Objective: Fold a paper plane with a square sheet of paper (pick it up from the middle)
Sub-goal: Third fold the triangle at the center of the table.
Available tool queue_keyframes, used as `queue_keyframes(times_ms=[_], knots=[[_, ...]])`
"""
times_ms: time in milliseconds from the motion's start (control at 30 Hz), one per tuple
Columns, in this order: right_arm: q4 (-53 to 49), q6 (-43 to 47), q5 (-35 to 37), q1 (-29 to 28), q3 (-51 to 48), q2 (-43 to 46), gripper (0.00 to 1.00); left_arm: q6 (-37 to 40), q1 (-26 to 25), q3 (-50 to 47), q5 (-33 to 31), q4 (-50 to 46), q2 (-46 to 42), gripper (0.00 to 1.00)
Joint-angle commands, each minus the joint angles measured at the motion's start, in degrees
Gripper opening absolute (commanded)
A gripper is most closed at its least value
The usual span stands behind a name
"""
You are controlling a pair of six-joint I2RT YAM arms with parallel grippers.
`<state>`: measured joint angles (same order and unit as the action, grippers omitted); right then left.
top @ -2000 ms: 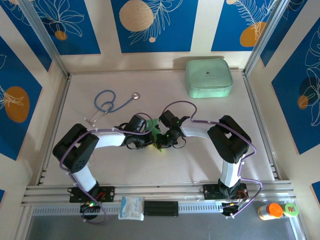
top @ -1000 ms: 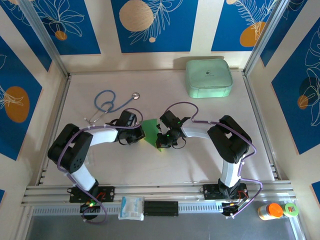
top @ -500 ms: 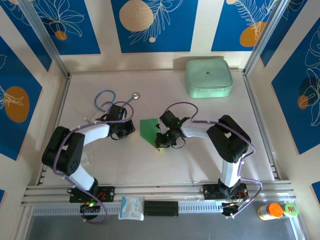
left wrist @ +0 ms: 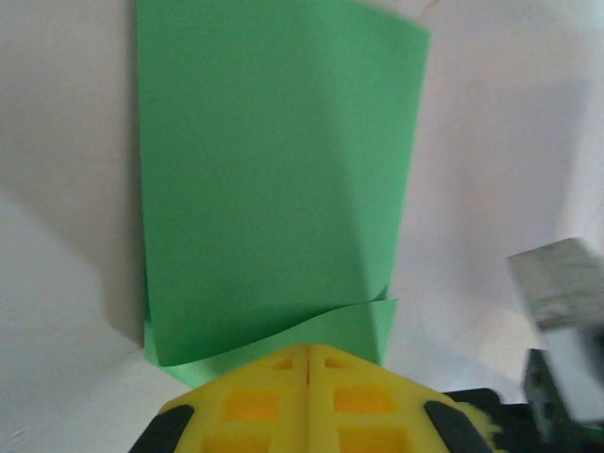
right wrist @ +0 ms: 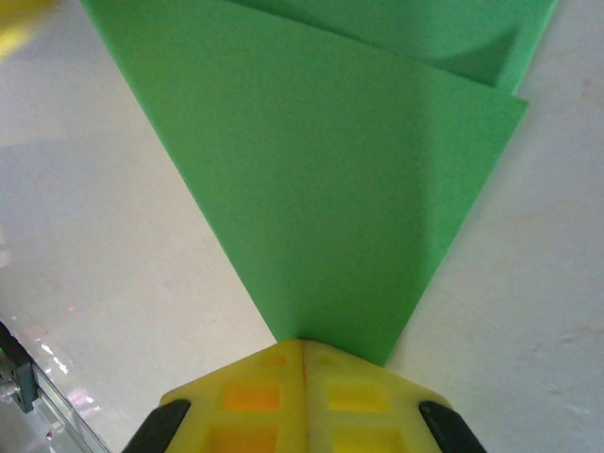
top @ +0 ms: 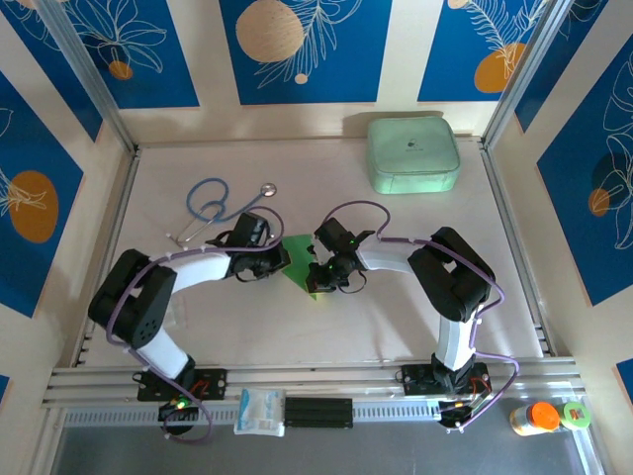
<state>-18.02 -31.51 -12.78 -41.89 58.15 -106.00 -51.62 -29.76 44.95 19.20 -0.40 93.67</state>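
Pale table (top: 376,327), green paper (top: 297,254), shut mint case (top: 413,154)

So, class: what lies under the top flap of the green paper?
Under the flap of the green paper, a second layer of it peeks out along the near edge, resting on the pale table. How far it reaches is covered by the flap.
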Motion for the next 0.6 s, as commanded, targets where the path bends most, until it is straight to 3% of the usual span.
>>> queue_keyframes(times_ms=[0, 267, 567], knots=[[-8.65, 1.08, 6.02, 0.14, -2.51, -4.39, 0.00, -0.54, -0.67, 2.21, 0.71, -1.16, 2.71, 0.00], [-8.95, 0.57, 7.00, 0.31, -3.61, -4.65, 0.00, 2.14, 0.27, 0.39, -6.08, -4.42, 5.16, 0.00], [-9.63, 1.40, 7.96, 1.22, -5.06, -4.31, 0.00, 9.12, 7.17, -0.01, -9.19, -9.64, 3.88, 0.00]])
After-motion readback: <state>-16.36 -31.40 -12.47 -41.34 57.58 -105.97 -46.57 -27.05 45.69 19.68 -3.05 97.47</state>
